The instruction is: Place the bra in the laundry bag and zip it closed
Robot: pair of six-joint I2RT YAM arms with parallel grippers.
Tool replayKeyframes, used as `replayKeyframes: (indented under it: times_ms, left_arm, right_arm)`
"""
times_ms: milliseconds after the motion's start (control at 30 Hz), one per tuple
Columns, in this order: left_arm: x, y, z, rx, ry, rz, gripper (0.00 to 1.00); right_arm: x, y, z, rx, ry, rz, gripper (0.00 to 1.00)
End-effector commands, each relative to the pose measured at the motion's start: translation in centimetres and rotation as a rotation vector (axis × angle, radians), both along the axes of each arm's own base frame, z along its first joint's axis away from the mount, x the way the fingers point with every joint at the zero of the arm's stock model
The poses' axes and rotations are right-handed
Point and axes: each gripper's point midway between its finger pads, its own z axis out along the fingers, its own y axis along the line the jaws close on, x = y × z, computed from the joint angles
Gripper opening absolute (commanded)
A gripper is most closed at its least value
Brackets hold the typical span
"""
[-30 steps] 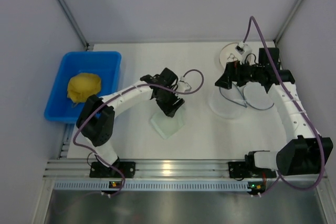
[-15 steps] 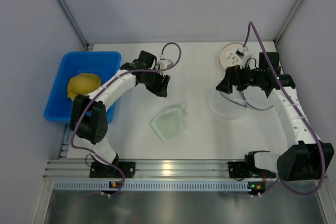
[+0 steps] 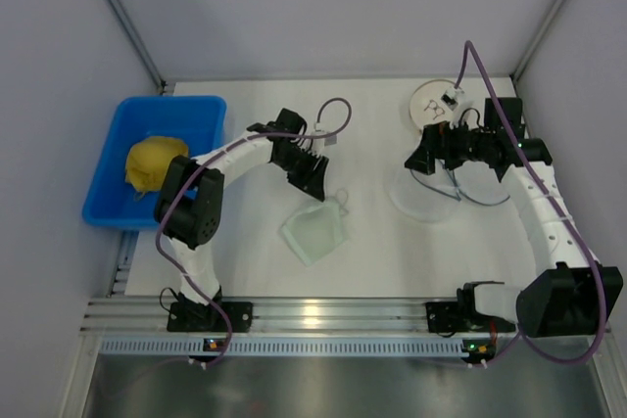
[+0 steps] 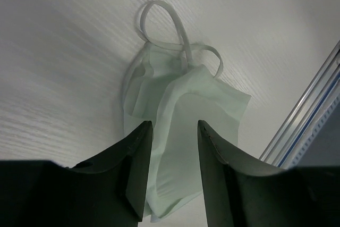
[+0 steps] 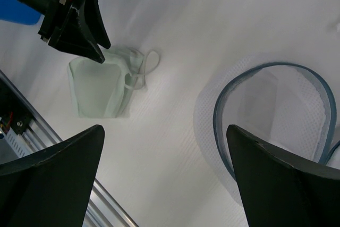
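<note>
Moved since the earlier frame: left arm, swung from the rear of the desk (image 3: 392, 252) forward toward the bra (image 3: 315, 234); its fingers have drawn somewhat closer. Bra, bag and right arm unchanged in place.

Item 1. Left tool (image 3: 321, 186): poised at the bra's rear edge, beside the strap loops. Fingers part-way apart, nothing between them; the left wrist view shows the mint fabric through the gap.

Item 2. Right tool (image 3: 423, 156): above the bag's rear-left edge, fingers spread fully wide, holding nothing.

Item 3. Bra: pale mint, folded flat on the desk at centre, thin straps looped at its rear corner. Outside the bag, well apart from it.

Item 4. Laundry bag (image 3: 426, 193): round white mesh, lying flat right of centre, dark zipper rim gaping open.

Item 5. Blue bin (image 3: 211, 103): far left, containing a yellow cloth lump (image 3: 155, 162).

Item 6. White disc (image 3: 429, 105): rear right, behind the bag.
</note>
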Motion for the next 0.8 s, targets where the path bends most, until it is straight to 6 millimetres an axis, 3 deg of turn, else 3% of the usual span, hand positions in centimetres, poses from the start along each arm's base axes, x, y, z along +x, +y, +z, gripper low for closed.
replayKeyframes:
  times_ms: [0,133,300,400,533,767]
  left_arm:
    - [-0.9,-1.1,-0.7,-0.029,0.02,-0.047,0.45]
    - [-0.9,-1.1,-1.5,-0.011,0.02,-0.045,0.34]
    - [-0.3,-0.7,-1.7,0.016,-0.003,-0.036,0.28]
    - [-0.1,-0.5,-1.8,0.033,-0.016,-0.033,0.18]
    - [0.2,0.0,-0.8,0.042,-0.07,-0.033,0.38]
    - [0.5,0.8,-0.2,0.065,-0.114,-0.025,0.44]
  right_arm:
    - [0.4,-0.5,0.5,-0.01,-0.022,0.001,0.99]
    - [0.5,-0.5,0.4,-0.008,-0.016,0.0,0.99]
    - [0.6,-0.4,0.4,-0.002,-0.01,0.004,0.99]
    - [0.6,-0.5,0.6,-0.002,-0.015,0.002,0.99]
    - [0.3,-0.5,0.6,-0.005,-0.008,0.008,0.99]
    - [-0.1,-0.5,0.1,-0.004,0.005,0.013,1.0]
